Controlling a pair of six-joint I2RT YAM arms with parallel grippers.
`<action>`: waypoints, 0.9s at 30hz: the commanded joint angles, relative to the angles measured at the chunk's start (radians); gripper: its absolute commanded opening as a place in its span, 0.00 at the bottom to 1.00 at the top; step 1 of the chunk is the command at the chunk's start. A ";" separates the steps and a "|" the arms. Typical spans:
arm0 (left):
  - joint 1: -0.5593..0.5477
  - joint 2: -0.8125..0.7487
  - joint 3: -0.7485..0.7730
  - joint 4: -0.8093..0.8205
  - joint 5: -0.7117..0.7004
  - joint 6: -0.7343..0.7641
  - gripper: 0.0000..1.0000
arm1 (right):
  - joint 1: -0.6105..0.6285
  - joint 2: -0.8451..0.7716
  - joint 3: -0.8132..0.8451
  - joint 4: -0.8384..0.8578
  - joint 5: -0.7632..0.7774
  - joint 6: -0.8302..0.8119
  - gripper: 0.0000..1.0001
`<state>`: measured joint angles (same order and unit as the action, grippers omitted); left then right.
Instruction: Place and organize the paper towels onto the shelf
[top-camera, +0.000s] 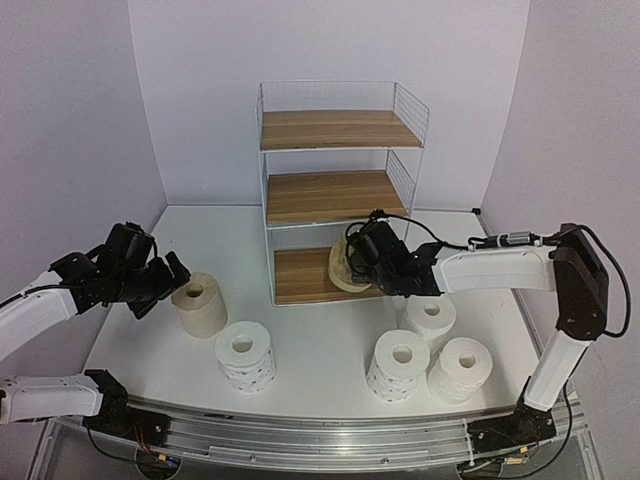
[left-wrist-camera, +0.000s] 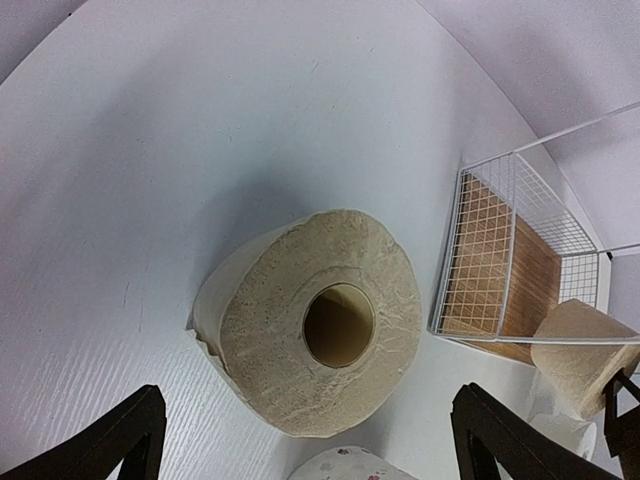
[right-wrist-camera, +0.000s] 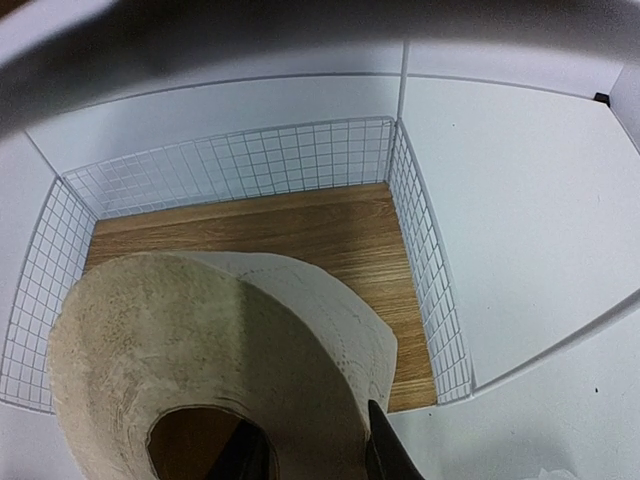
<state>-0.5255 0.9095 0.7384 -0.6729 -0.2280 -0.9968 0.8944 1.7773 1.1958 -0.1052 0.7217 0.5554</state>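
Nearest, on the white table (top-camera: 300, 240), stand a white dark-dotted paper roll (top-camera: 245, 356) on the left and a second dotted roll (top-camera: 398, 366) to the right. Two plain embossed white rolls (top-camera: 462, 368) (top-camera: 432, 318) stand just right of that one. Farther left, an upright beige paper roll (left-wrist-camera: 320, 325) stands on the table just ahead of the left gripper (left-wrist-camera: 310, 445), whose fingers are spread wide and hold nothing. The right gripper (right-wrist-camera: 318, 455) pinches the wall of another beige roll (right-wrist-camera: 200, 350), one finger inside its core. This roll is tilted at the front of the lowest wooden board of the white wire three-tier shelf (top-camera: 335, 190).
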 joint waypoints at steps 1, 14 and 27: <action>-0.001 -0.022 -0.005 0.009 0.010 -0.023 0.99 | -0.009 0.026 -0.017 0.021 0.008 0.036 0.27; -0.001 -0.035 0.004 -0.003 -0.004 -0.031 0.99 | -0.009 0.027 -0.014 0.026 0.024 0.018 0.50; -0.001 -0.029 0.009 -0.006 -0.013 -0.022 1.00 | -0.009 -0.129 -0.037 -0.009 -0.123 -0.032 0.58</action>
<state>-0.5255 0.8894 0.7296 -0.6735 -0.2207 -1.0214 0.8912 1.7585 1.1815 -0.0814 0.6862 0.5418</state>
